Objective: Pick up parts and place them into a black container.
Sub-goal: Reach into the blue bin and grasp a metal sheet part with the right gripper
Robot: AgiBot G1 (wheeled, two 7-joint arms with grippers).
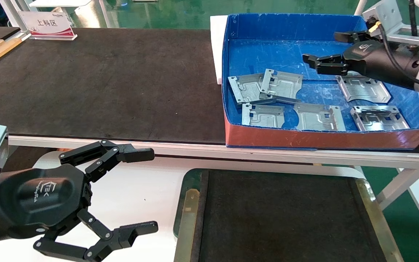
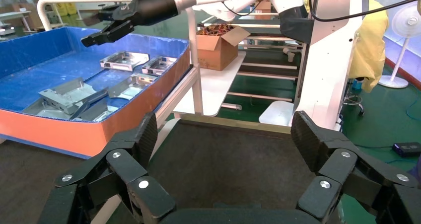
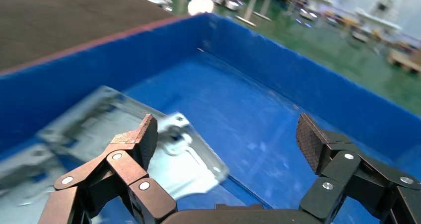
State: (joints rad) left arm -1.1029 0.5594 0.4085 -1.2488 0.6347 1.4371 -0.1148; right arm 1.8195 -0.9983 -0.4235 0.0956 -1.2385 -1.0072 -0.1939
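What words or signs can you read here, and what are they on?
"上料区": on the white sign with a red stripe, standing at the far left of the black tabletop.
Logo on the back of the left pincer: too small to read.
Logo on the right pincer: too small to read.

Six sheet-metal plates (image 1: 281,84) in one blue box (image 1: 318,141); one black tray (image 1: 286,218); two grippers; one sign (image 1: 47,24).
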